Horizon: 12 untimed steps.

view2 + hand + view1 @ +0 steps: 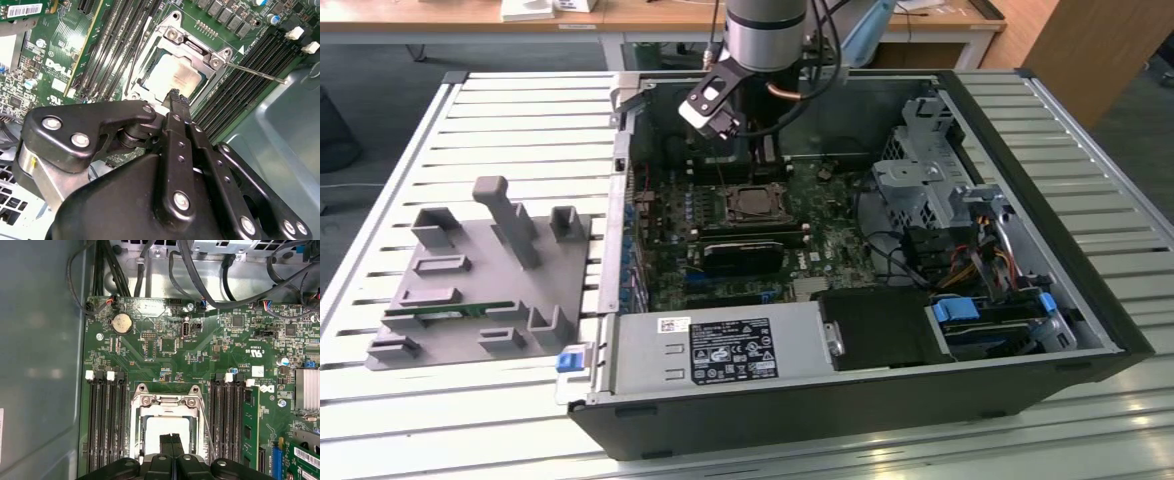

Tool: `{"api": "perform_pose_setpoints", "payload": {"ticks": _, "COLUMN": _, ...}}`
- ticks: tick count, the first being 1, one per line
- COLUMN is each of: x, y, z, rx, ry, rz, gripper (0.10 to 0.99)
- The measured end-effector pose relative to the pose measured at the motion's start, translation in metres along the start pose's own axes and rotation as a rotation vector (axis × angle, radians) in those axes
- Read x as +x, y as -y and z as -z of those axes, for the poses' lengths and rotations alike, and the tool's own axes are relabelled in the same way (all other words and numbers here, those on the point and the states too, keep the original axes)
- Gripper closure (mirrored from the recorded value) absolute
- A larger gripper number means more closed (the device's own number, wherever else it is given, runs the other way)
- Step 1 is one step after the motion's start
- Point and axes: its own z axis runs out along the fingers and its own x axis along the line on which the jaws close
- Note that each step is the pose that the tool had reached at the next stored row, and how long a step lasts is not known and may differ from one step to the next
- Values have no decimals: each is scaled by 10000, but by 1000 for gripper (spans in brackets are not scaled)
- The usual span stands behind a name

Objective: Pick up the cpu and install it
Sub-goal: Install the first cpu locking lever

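Observation:
The cpu (176,75) lies flat in the motherboard socket, its silver-grey top showing inside the metal socket frame (194,48). In the first wrist view the cpu (167,426) sits directly beyond my fingertips, and in the exterior view the cpu (754,203) is in the middle of the board. My gripper (175,96) hovers just over the chip's near edge. Its two black fingers (171,441) are pressed together with nothing between them. Whether the tips touch the chip I cannot tell. A thin socket lever (252,70) sticks out to one side.
Memory slots (105,420) flank the socket on both sides. Black cables (200,275) run along the case wall. A drive cage (927,175) and power supply (720,350) line the case. A grey holder block (480,285) with a green memory stick stands on the slatted table at the exterior view's left.

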Motion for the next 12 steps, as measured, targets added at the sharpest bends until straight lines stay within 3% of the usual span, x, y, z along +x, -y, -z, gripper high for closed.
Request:
{"api": "perform_pose_setpoints", "payload": {"ticks": 7, "x": 0, "y": -2, "z": 34, "rx": 0, "ry": -1, "rz": -1, "gripper": 980}}
{"api": "perform_pose_setpoints", "payload": {"ticks": 12, "x": -1, "y": -6, "z": 120, "rx": 0, "ry": -1, "rz": -2, "gripper": 980}}
